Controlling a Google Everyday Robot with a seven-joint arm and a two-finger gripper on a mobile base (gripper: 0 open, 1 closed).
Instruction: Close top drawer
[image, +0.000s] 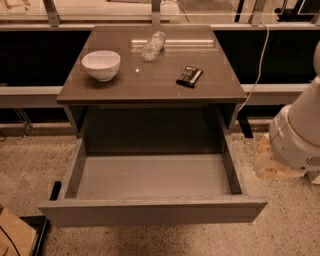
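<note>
Cream-coloured, the gripper (272, 164) hangs just right of the top drawer (150, 212), seemingly touching nothing; whether it is parted or closed cannot be told. The drawer stands pulled far out. Stiff, probably light on its slides, it wants a flat push mid-width on its handle-less front.

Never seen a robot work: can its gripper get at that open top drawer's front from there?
Probably yes. The gripper hangs low at the right, beside the top drawer's front corner, with only floor between them, and nothing blocks the drawer's flat front.
</note>
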